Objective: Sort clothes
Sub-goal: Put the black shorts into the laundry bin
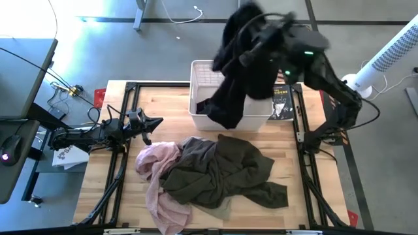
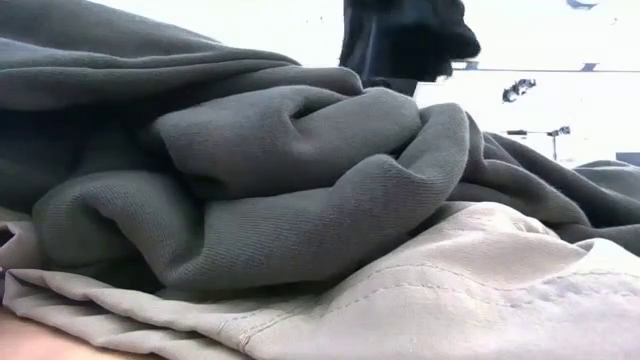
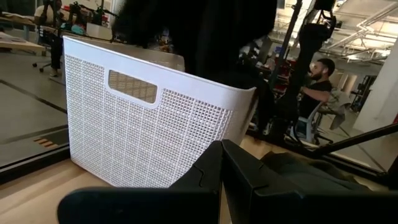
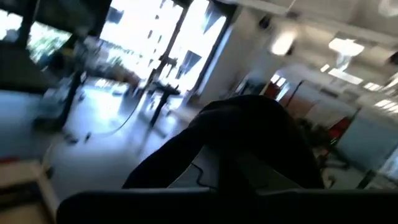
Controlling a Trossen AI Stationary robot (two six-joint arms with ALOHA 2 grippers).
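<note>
My right gripper [image 1: 251,32] is raised high over the white lattice basket [image 1: 202,73] at the table's far middle and is shut on the black garment [image 1: 235,72]. The garment also shows in the low view [image 2: 400,40] and the left wrist view [image 3: 199,31]. The dark olive-brown garment [image 1: 222,170] lies heaped on the table's near middle, over the beige one [image 2: 450,290]. The light pink garment [image 1: 160,176] lies against its left side. My left gripper [image 1: 155,122] is shut and empty at the table's left, pointing toward the basket [image 3: 143,124]. My right gripper holds the black garment by its bunched upper part [image 4: 249,124], which drapes over the fingers and hides the place of contact. The garment hangs slack in a long bundle below the gripper. Its lower end [image 1: 225,114] reaches the basket; whether it rests inside, I cannot tell.
A black box [image 1: 282,103] lies right of the basket. A white fan [image 1: 385,59] stands off the table's right side. A person [image 3: 317,87] sits beyond the table. Bare wood shows at the table's left edge [image 1: 104,176] and near right [image 1: 294,163].
</note>
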